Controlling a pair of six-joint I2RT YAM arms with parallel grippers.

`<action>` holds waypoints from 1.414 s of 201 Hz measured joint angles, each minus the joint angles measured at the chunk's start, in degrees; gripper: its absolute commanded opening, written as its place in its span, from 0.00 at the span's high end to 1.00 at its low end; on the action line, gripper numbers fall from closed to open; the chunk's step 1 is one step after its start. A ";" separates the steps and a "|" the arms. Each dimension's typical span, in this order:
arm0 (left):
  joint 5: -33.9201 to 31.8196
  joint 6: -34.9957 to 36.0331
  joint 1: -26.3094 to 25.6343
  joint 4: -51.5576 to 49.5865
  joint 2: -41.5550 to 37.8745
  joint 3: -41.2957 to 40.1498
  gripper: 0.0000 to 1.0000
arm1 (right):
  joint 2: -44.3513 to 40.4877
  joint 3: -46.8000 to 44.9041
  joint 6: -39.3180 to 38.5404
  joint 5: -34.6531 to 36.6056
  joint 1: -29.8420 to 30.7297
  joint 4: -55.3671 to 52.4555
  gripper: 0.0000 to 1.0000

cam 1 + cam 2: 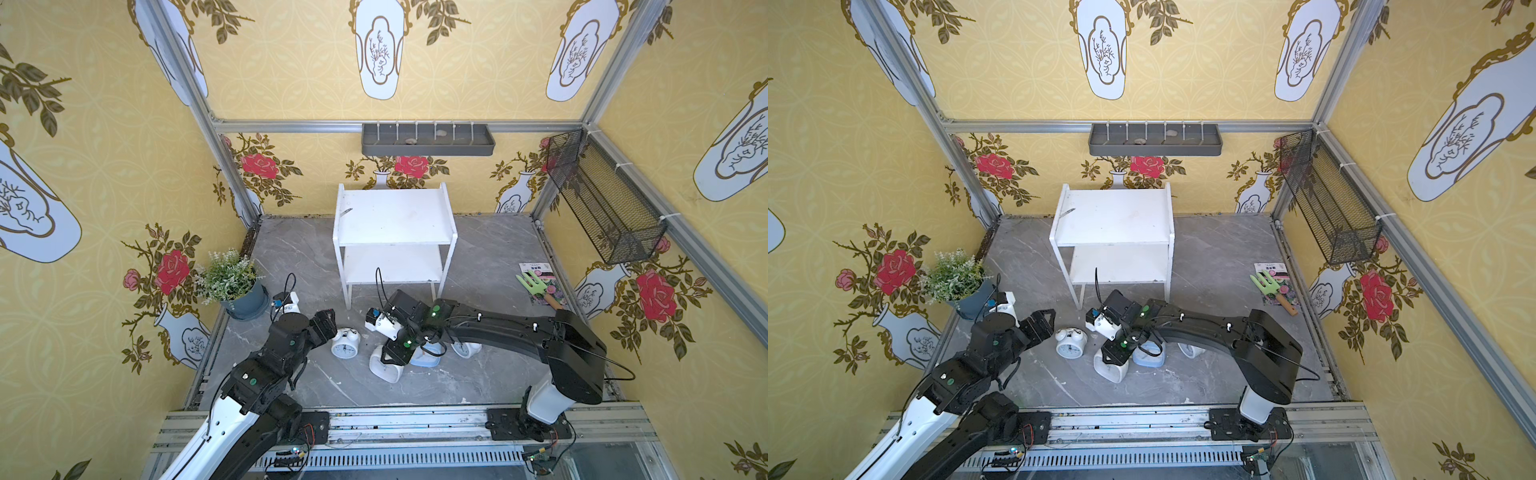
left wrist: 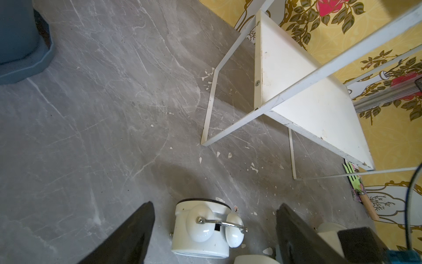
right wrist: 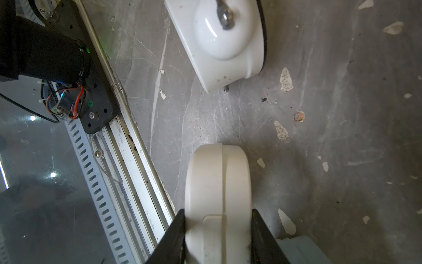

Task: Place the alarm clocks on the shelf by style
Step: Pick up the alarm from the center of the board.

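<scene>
Clocks first: the white square clock [image 3: 217, 182] stands on edge on the grey floor [image 3: 319, 137] with the jaws of the right gripper [image 3: 218, 211] pressed against both of its sides, clamped on it. Just beside it, partly under that arm, lies the light blue clock [image 1: 428, 360], and beyond it a round bell clock [image 1: 465, 350] peeks out from behind the arm.

The left gripper [image 2: 214, 204] is held well above the floor with its jaws wide apart. The other round bell clock [image 2: 205, 230] sits beyond and below them and touches neither finger, its face showing in both top views.

All four clocks are on the floor in front of the shelf [image 1: 392, 220], which stands near the back wall. Off to the left is a potted plant [image 1: 230, 278]; to the right, a green garden fork [image 1: 534, 282] lies on a seed packet [image 1: 550, 296].
</scene>
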 measured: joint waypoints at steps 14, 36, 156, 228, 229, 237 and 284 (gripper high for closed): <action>0.46 0.15 0.00 -0.07 0.00 0.35 0.11 | -0.02 0.02 0.02 -0.22 0.00 -0.09 0.70; 2.03 0.83 0.04 -0.39 -0.61 1.88 0.08 | -1.62 0.66 0.04 -1.01 0.02 -1.55 0.71; 49.72 16.74 1.68 3.91 2.05 16.48 0.03 | -24.13 8.72 3.65 -13.70 -9.18 -9.92 0.70; 69.66 17.09 4.07 18.03 13.22 15.72 0.01 | -28.24 14.21 4.96 -22.84 -12.98 -12.09 0.70; 69.75 17.09 4.07 18.16 13.35 15.74 0.01 | -28.24 14.21 4.96 -22.84 -12.98 -12.09 0.70; 70.47 17.05 4.13 19.21 14.14 15.74 0.01 | -28.24 14.58 5.03 -23.67 -13.05 -12.17 0.70; 76.13 14.56 4.17 27.71 17.75 15.61 0.17 | -27.06 15.93 5.14 -27.19 -13.70 -12.15 0.70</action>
